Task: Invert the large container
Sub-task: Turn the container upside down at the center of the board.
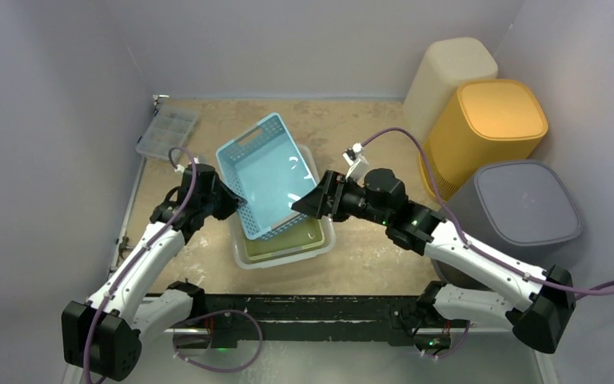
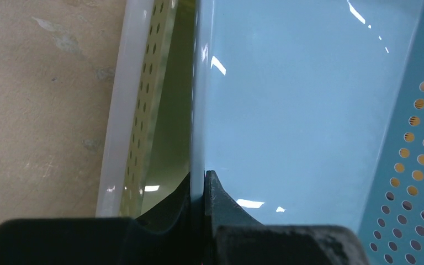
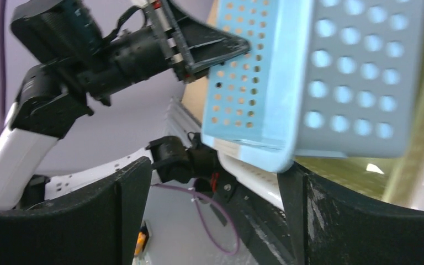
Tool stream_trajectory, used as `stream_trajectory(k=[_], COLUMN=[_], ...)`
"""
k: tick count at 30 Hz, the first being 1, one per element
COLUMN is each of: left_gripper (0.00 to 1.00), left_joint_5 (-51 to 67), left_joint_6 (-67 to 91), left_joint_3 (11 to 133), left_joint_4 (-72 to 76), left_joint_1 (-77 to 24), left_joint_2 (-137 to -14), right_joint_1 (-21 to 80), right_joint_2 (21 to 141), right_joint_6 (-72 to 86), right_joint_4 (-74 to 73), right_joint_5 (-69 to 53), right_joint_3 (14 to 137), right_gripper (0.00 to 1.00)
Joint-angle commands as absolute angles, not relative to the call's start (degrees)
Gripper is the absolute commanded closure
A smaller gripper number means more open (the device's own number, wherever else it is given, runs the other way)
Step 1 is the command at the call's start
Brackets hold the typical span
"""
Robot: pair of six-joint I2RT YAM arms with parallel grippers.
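Top external view showed three containers mid-table: one blue basket [image 1: 268, 172], tilted, above one olive basket [image 1: 288, 240] nested in one clear tub [image 1: 284, 260]. Left gripper [image 1: 236, 200] pinched the blue basket's wall; right gripper [image 1: 304, 206] gaped wide at its corner. Three bins [image 1: 492, 120] stood right, one organizer [image 1: 166, 132] back-left. Mottled tan table [image 1: 368, 248], grey walls [image 1: 48, 120].

**Seven Containers, Two Arms**

Three open plastic containers: one light blue perforated basket [image 1: 268, 172], one olive-green perforated basket [image 1: 300, 238], one translucent white tub [image 1: 288, 258]. Three tall lidded bins: cream bin [image 1: 452, 72], yellow bin [image 1: 496, 120], grey bin [image 1: 524, 200]. One clear compartment box [image 1: 166, 132]. Two robot arms: left arm [image 1: 140, 264], right arm [image 1: 480, 256].
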State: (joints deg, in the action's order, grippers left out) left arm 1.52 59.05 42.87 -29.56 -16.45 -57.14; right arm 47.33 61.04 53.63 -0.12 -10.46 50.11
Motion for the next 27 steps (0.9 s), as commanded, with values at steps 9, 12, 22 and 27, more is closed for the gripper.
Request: stream_trajectory(k=[9, 12, 22, 27], left_gripper=[1.0, 1.0, 1.0, 1.0], left_joint_5=[6.2, 7.25, 8.09, 8.44], left_joint_6=[66.94, 67.27, 68.91, 70.25], left_joint_3=[38.36, 38.18, 37.58, 36.85], left_joint_4=[-23.07, -22.7, -22.22, -21.46], left_joint_1=[-16.08, -16.09, -16.09, -16.04], left_joint_2=[-51.86, -51.9, -50.24, -49.23], right_joint_1=[53.06, 53.14, 53.43, 53.63], right_joint_2=[66.24, 67.31, 69.33, 68.85], right_joint_6=[58.21, 57.93, 58.11, 58.15], right_joint_4=[11.28, 11.74, 14.1, 15.2], right_joint_5=[-7.28, -6.86, -7.49, -5.9], right_joint_3=[50.94, 51.57, 52.42, 52.02], right_gripper=[0.3, 0.37, 0.47, 0.54])
